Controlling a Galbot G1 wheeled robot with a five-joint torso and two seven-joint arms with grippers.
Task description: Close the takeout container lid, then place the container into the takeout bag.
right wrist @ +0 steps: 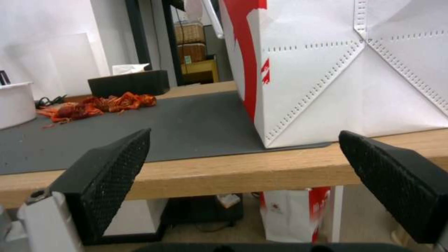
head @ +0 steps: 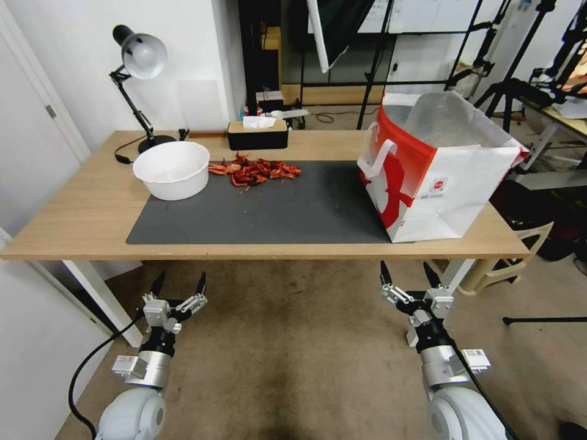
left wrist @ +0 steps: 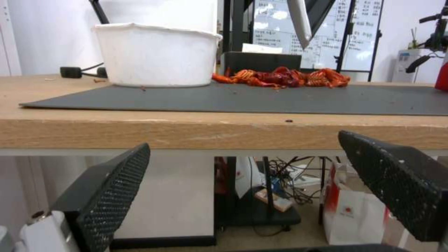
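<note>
The takeout bag (head: 440, 165), large, red and white with white handles, stands open on the right end of the wooden table (head: 73, 226); up close the takeout bag (right wrist: 350, 70) sits at the mat's corner. The takeout container stands open on the left. My left gripper (head: 180, 284) hangs open below the table's front edge on the left, and in its wrist view the left gripper (left wrist: 243, 143) is level with that edge. My right gripper (head: 406, 272) is open below the edge under the bag, empty, as is the right gripper (right wrist: 245, 134) in its own view.
A dark mat (head: 263, 208) covers the table's middle. On it sit the round white takeout container and a pile of red shells (head: 254, 171). A black tissue box (head: 257, 134) and a desk lamp (head: 137, 61) stand behind. Another paper bag (left wrist: 350, 213) rests on the floor under the table.
</note>
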